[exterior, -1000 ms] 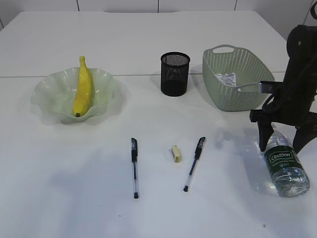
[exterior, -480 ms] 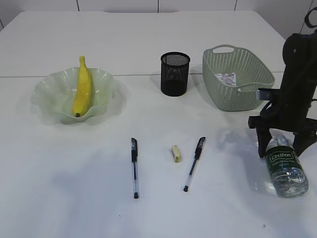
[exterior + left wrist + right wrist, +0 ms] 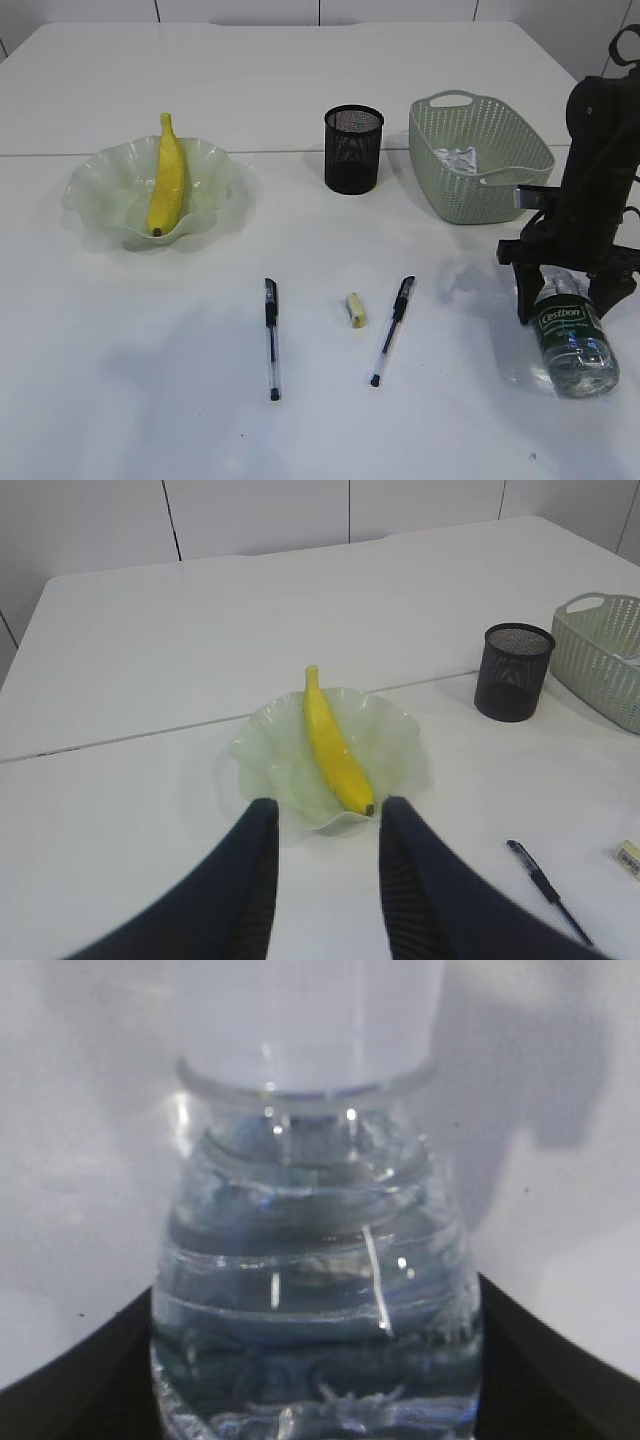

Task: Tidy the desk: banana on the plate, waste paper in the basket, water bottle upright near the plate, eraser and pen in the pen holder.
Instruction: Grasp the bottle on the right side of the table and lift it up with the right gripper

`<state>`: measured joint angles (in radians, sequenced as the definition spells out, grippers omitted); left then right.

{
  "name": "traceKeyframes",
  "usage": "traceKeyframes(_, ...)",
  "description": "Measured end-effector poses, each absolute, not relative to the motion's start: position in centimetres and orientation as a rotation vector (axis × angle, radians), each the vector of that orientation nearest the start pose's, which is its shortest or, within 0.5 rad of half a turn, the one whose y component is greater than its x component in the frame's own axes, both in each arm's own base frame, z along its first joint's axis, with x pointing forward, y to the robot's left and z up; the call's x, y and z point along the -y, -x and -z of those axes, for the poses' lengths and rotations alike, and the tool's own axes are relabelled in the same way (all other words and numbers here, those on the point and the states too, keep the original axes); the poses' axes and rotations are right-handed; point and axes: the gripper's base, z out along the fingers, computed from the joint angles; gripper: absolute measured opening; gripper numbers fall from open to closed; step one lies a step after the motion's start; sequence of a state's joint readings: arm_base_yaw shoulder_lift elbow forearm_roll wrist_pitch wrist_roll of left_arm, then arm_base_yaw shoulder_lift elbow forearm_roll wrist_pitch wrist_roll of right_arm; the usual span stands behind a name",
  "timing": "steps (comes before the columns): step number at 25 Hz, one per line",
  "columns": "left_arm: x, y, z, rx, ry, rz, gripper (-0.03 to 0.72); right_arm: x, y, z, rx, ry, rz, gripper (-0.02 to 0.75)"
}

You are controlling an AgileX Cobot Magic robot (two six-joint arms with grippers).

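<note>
The water bottle [image 3: 568,338] lies on its side at the desk's right, white cap pointing away. My right gripper [image 3: 566,300] stands over its cap end, open, one finger on each side; in the right wrist view the bottle [image 3: 310,1210] fills the gap between the dark fingers [image 3: 70,1390]. The banana [image 3: 166,185] rests in the plate [image 3: 100,195]. Waste paper [image 3: 457,158] sits in the basket [image 3: 440,195]. An eraser [image 3: 355,309] and two pens [image 3: 271,338] [image 3: 392,330] lie in front of the pen holder [image 3: 353,150]. My left gripper [image 3: 322,815] hovers open and empty before the plate [image 3: 395,735].
The desk [image 3: 150,400] has a seam running across behind the plate. The basket stands just behind the right arm. In the left wrist view the pen holder [image 3: 513,672] and basket [image 3: 600,650] are at the right, with one pen [image 3: 545,890] nearby.
The right gripper has come down and shifted slightly left, so its fingers now straddle the bottle's cap end. The bottle has barely moved. Nothing else differs.
</note>
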<state>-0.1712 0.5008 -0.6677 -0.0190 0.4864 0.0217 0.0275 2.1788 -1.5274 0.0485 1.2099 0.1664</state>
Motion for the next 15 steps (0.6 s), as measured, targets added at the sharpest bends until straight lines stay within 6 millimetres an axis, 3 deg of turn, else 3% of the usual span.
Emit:
traceKeyframes(8, 1.74, -9.49, -35.58, -1.798, -0.163, 0.131, 0.24, -1.52, -39.84, -12.9, -3.338, -0.269, -0.042, 0.413)
traceKeyframes(15, 1.77, -9.49, -35.58, -1.798, -0.16, 0.137, 0.24, -1.52, -39.88, -12.95, -3.336, -0.269, -0.042, 0.389)
